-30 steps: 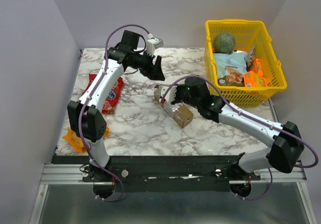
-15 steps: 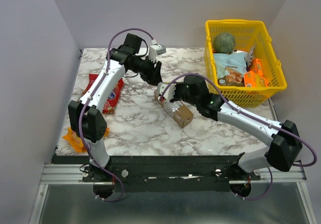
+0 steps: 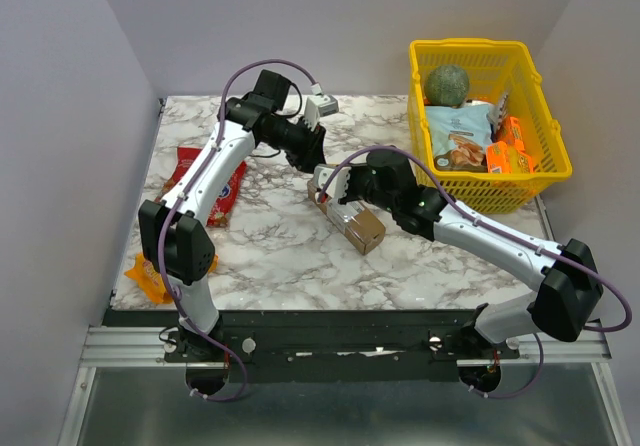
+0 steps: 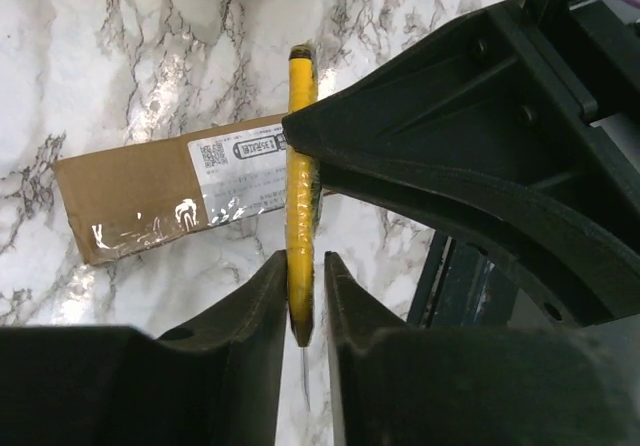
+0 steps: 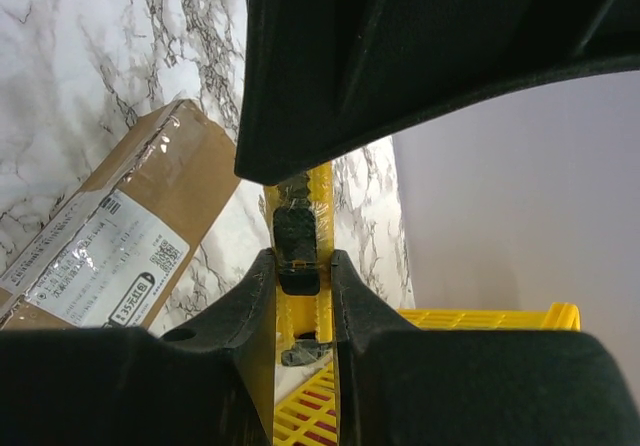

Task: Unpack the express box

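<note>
The express box [image 3: 352, 218], a brown carton with a white label and tape, lies slanted mid-table. It also shows in the left wrist view [image 4: 150, 194] and the right wrist view [image 5: 120, 216]. A yellow utility knife [image 4: 301, 166] with a black slider [image 5: 297, 238] is held from both ends above the table beside the box. My left gripper [image 4: 303, 261] is shut on one end. My right gripper [image 5: 302, 256] is shut on the slider end. The two grippers meet just behind the box, left [image 3: 314, 153] and right [image 3: 326, 180].
A yellow plastic basket [image 3: 493, 194] holding snack bags and a green round item stands at the back right; its rim shows in the right wrist view [image 5: 480, 316]. A red snack bag [image 3: 215, 188] and an orange bag [image 3: 146, 278] lie at the left.
My right gripper stayed almost still above the box. My left gripper shifted slightly toward it.
</note>
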`<state>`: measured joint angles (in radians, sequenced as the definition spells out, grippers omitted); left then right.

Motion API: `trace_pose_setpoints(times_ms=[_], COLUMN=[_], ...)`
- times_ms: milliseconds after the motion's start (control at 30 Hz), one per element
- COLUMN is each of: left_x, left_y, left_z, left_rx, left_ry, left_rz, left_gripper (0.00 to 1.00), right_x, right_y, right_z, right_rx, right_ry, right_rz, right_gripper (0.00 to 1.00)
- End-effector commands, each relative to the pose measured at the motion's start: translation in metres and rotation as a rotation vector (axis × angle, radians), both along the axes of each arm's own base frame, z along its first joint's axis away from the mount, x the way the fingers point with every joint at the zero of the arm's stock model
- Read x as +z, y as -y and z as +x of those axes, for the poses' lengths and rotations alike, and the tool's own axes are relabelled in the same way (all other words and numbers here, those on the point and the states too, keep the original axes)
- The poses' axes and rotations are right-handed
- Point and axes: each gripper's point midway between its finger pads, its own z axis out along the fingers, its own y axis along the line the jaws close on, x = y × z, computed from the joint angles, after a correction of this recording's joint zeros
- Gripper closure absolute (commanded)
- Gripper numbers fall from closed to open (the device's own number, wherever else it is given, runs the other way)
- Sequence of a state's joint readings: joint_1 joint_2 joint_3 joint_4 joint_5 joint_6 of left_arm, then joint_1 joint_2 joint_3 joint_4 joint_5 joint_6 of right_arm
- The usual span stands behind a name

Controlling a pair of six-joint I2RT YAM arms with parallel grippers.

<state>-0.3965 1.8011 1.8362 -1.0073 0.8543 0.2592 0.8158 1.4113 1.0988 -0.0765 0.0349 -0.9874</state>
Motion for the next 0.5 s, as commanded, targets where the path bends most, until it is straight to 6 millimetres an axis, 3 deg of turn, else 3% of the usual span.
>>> trace_pose_setpoints(times_ms=[0,133,167,200,233,267,300,333,367,400,433,467], left_x=[0.01,0.015,0.018,0.019,0.019,0.02,0.018,0.023,0.011,0.024,0.036,0.032], left_y=[0.007,0.007,0.007,0.006,0.005,0.002,0.001,0.002,-0.002,-0.004,0.0,0.0], left_z=[-0.016,-0.018,-0.021,-0.022,-0.024,-0.031,-0.035,-0.037,-0.043,-0.051,-0.052,-0.063], left_rx=[-0.064,-0.074,-0.083,-0.099,-0.108,-0.119,-0.134,-0.162,-0.16,-0.161,-0.157,-0.163], left_ry=[-0.008,0.008,0.016,0.037,0.047,0.056,0.067,0.103,0.075,0.113,0.135,0.113], left_rz=[-0.044,-0.062,-0.068,-0.074,-0.075,-0.08,-0.086,-0.121,-0.133,-0.168,-0.23,-0.261], left_gripper=[0.8,1.0,1.0,1.0,1.0,1.0,1.0,1.0,1.0,1.0,1.0,1.0], right_x=[0.015,0.015,0.012,0.026,0.036,0.03,0.071,0.079,0.076,0.084,0.127,0.117], right_y=[-0.008,-0.007,-0.005,-0.006,-0.01,-0.011,-0.009,-0.007,-0.005,0.003,0.005,0.005], right_z=[0.004,0.003,0.001,0.002,-0.003,-0.018,-0.017,-0.024,-0.036,-0.033,-0.032,-0.037], right_rx=[0.02,0.018,0.015,-0.006,0.011,0.054,0.051,0.069,0.085,0.023,0.03,0.02], right_ry=[0.014,0.005,-0.018,-0.035,-0.067,-0.182,-0.236,-0.312,-0.437,-0.521,-0.503,-0.616], right_rz=[0.034,0.03,0.021,0.07,0.104,0.097,0.208,0.239,0.245,0.307,0.376,0.357], right_gripper=[1.0,0.99,0.94,0.81,0.76,0.71,0.58,0.54,0.52,0.48,0.46,0.45])
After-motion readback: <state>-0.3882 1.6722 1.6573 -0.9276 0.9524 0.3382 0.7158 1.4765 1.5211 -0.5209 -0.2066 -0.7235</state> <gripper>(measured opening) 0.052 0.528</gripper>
